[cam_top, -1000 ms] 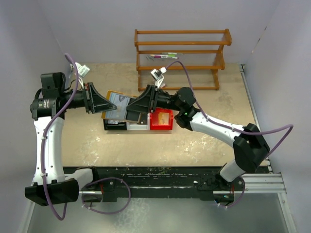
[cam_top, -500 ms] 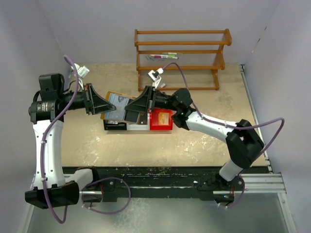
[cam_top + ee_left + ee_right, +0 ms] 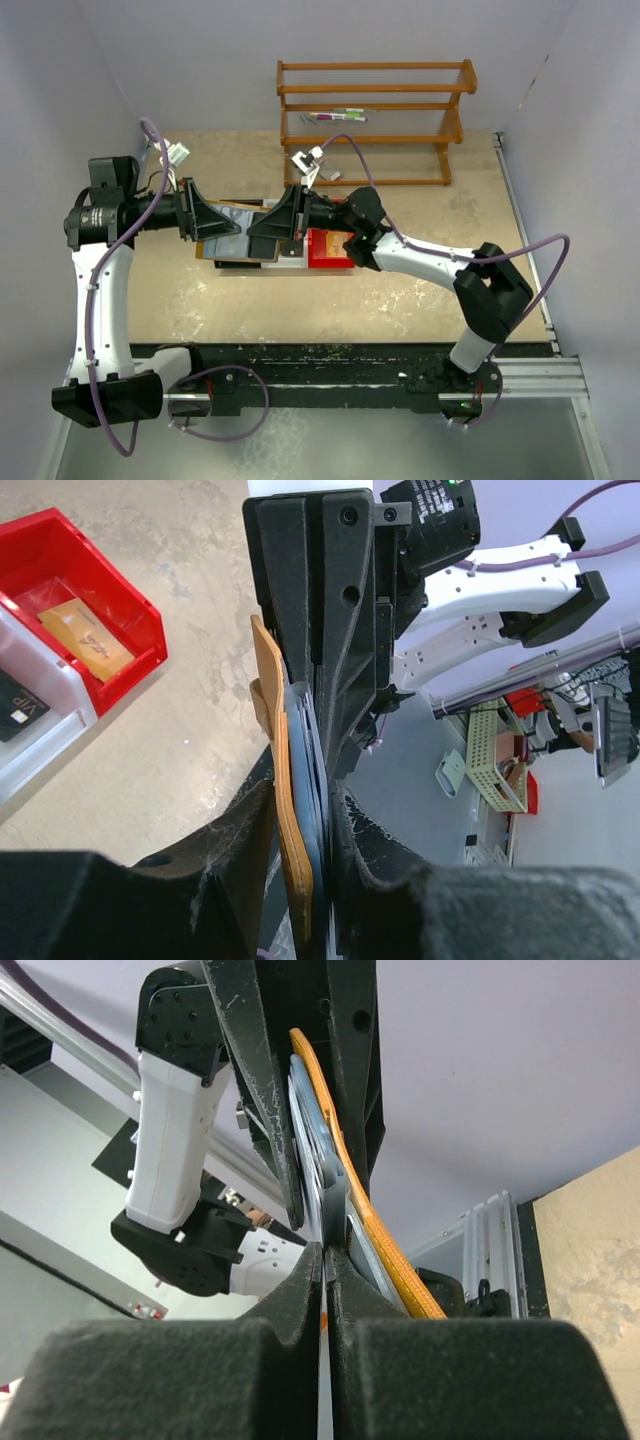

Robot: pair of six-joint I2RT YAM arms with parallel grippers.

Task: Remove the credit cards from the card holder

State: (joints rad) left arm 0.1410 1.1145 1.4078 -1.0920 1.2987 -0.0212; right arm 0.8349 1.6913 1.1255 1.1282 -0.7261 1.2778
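- The table (image 3: 420,300) carries a wooden rack (image 3: 375,105) at the far side. A short row of small bins sits near the middle.
- Both arms reach in toward each other above that row, meeting just over the bins.
- The red bin (image 3: 110,580) holds one tan card (image 3: 85,640) lying flat. The white bin (image 3: 50,730) beside it holds a dark card (image 3: 15,708). Judging by this, part of the job looks done.
- The wallet (image 3: 275,740) is held up off the table between the two arms. It stands on edge, its orange cover to one side and pale blue-grey layers against it.
- The left gripper (image 3: 300,830) stands narrow with the wallet between its fingers. Both fingers look to be touching it. How firmly it clamps I cannot tell.
- The right gripper (image 3: 325,1260) is pressed fully together on a thin pale sheet at the wallet's open edge, by the look a credit card (image 3: 318,1175).
- That card is not out yet, since most of it sits inside the cover. Pulling it free and dropping it in a bin is left to do.
- More blue-grey layers show behind it, but I cannot tell how many are cards and how many are pockets.
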